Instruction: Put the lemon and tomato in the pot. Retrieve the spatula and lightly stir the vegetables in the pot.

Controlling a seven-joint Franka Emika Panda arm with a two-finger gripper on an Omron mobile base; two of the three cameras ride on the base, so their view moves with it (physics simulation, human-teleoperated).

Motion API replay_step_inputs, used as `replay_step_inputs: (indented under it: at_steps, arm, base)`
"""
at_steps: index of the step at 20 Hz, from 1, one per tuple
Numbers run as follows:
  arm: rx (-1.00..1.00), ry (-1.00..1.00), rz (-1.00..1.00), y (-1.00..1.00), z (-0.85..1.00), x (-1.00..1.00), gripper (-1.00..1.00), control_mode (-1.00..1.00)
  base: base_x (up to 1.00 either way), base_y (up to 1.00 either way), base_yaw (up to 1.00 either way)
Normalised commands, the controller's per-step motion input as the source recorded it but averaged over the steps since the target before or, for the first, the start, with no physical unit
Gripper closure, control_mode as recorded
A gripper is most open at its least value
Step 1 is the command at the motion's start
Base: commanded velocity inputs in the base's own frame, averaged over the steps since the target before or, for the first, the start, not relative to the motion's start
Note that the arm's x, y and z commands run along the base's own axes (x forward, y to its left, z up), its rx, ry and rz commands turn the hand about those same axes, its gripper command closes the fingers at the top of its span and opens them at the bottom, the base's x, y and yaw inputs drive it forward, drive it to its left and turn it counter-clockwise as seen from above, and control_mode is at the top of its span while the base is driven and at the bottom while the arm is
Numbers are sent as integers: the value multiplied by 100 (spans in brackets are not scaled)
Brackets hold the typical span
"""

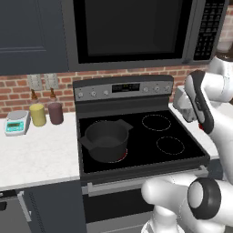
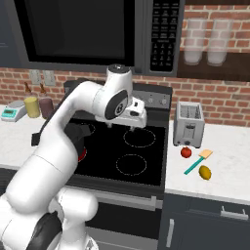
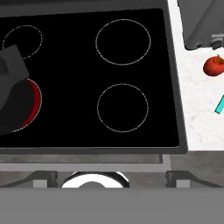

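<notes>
Over on the right counter the tomato (image 2: 186,152), lemon (image 2: 205,172) and spatula (image 2: 197,162) sit untouched, pot (image 1: 106,139) looks empty, my gripper (image 2: 120,127) hangs spread above the stove (image 2: 146,161). Basically everything's left.

Dark pot (image 1: 106,139) on stove's (image 1: 182,157) front-left burner

We are looking at a home kitchen. A black glass-top stove (image 1: 136,136) with four ring burners is sitting between white counters (image 1: 36,154), and a microwave (image 1: 132,32) is hanging above it. A red brick backsplash (image 2: 215,97) is running behind, with dark cabinets (image 1: 27,36) over the counter. A toaster (image 2: 189,124), a kitchen scale (image 1: 17,122) and two jars (image 1: 46,113) are standing on the counters, and a dark pot (image 1: 107,139) is resting on a front burner.
</notes>
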Motion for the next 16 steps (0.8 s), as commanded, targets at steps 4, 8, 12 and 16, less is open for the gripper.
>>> replay_step_inputs:
  at_steps: [4, 8, 12, 16]
  arm:
    - [0, 16, -15, -100, -56, 0, -100, -100]
    - [0, 12, -15, -100, -52, 0, -100, -100]
    - [0, 5, -10, -100, -32, -1, -100, -100]
    - [0, 0, -5, -100, -30, -5, -100, -100]
  base:
    - [0, 0, 0]
    - [0, 0, 0]
    - [0, 0, 0]
    - [0, 0, 0]
